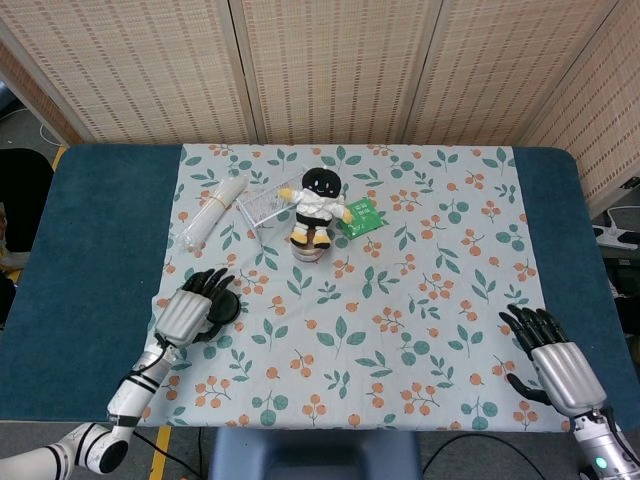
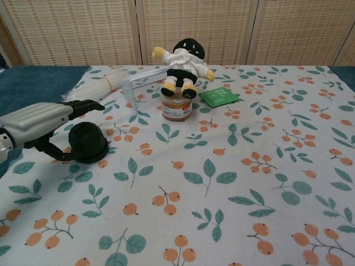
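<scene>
Left hand (image 2: 47, 123) over seemingly empty black bowl (image 2: 87, 143).
</scene>
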You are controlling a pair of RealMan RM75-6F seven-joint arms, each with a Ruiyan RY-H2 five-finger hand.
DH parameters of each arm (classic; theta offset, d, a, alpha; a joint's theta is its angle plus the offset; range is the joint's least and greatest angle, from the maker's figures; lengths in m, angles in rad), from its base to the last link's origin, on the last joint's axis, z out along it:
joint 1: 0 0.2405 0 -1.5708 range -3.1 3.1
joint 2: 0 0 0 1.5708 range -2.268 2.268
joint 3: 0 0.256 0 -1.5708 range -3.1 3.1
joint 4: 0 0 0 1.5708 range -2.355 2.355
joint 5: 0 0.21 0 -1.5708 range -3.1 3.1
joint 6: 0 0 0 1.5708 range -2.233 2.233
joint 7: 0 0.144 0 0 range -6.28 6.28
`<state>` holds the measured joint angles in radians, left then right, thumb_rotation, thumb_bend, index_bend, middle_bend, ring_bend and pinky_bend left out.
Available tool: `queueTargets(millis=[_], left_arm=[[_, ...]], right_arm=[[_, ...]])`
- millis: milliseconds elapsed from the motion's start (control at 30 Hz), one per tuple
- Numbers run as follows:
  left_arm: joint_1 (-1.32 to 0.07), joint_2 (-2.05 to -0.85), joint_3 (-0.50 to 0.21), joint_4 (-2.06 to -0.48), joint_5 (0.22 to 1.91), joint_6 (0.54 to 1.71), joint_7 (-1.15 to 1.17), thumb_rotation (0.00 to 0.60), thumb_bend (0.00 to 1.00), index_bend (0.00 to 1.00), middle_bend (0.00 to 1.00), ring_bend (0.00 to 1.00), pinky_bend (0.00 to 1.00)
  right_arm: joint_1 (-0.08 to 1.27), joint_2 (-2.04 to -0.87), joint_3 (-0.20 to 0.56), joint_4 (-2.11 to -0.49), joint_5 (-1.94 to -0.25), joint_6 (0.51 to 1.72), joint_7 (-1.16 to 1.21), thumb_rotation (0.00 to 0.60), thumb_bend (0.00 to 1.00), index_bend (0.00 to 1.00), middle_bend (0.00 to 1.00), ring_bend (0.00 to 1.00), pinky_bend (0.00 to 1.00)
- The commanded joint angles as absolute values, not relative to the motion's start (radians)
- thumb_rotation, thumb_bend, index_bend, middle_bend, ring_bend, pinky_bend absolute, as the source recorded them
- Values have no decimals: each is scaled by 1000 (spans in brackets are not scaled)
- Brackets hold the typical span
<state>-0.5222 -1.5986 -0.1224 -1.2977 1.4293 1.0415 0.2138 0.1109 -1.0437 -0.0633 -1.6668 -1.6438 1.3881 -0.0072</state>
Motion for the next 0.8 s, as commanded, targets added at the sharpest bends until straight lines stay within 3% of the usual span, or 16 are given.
queueTargets(millis=[33,167,433,600,800], left_arm=[[-535,-1591,-115,-1301,1414,1012,220,600,358,53,87,83,105],[-548,-1587,-109,-1309,1388,986,261,600,367,148,141,101,101],[-551,-1614,-107,-1274,1391,1025,257,600,484,360,358,277,164],[-551,-1610,-101,-1285,1398,1038,230,600,562,391,392,310,190],[-547,-1580,-98,-1339,1429,1079,180,600,579,389,393,312,207]], right_arm=[[110,-1043,-62,-1666,-1642,1389,-6,600,185,0,0,0,0],[112,-1043,-62,-1666,-1640,1384,-9,600,185,0,0,0,0],[113,-1043,-62,-1668,-1635,1379,-14,600,185,0,0,0,0],[114,-1045,-62,-1670,-1631,1373,-23,600,185,0,0,0,0],[114,-1048,-61,-1673,-1627,1369,-32,600,185,0,0,0,0]])
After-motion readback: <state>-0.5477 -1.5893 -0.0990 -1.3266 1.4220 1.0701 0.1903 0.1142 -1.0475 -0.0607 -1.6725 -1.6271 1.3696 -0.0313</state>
